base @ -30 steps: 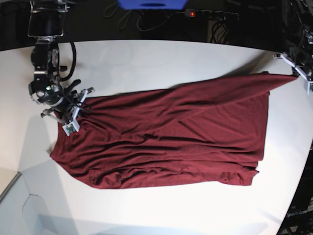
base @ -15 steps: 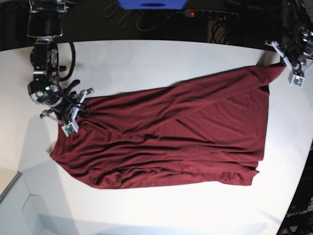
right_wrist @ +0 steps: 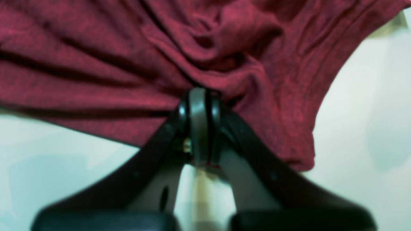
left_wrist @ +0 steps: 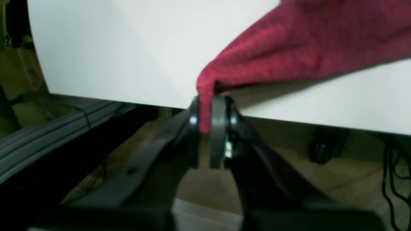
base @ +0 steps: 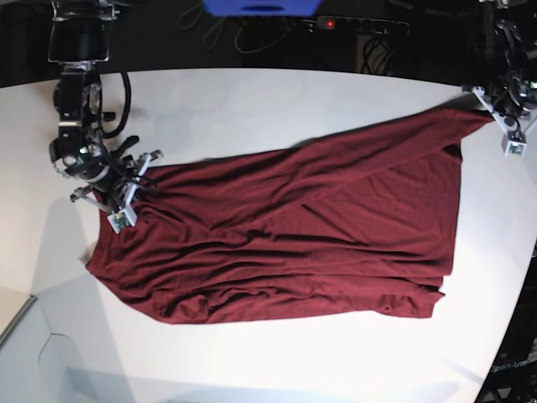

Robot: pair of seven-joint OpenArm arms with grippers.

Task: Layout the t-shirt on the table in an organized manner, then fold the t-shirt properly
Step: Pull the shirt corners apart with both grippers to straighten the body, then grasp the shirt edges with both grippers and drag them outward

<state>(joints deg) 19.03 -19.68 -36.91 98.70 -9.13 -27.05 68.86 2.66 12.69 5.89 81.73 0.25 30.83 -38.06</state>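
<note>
Both fingers (left_wrist: 210, 128) on t-shirt (base: 294, 235) corners

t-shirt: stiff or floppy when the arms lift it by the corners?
Likely floppy: the t-shirt lies in soft wrinkles and bunches at the right gripper. Probably light: the corner pinched by the left gripper stretches to a thin point. Expect sagging between grips.

Left gripper (left_wrist: 208, 128), lower centre of frame: jaws nearly together w/ a tip of the t-shirt (left_wrist: 298, 48) pinched between them. Fabric runs from the pinch up to upper right, lifted off the table (left_wrist: 112, 48) near the grip. Table edge crosses mid-frame; cables (left_wrist: 48, 128) at lower right, blurred floor below.
</note>
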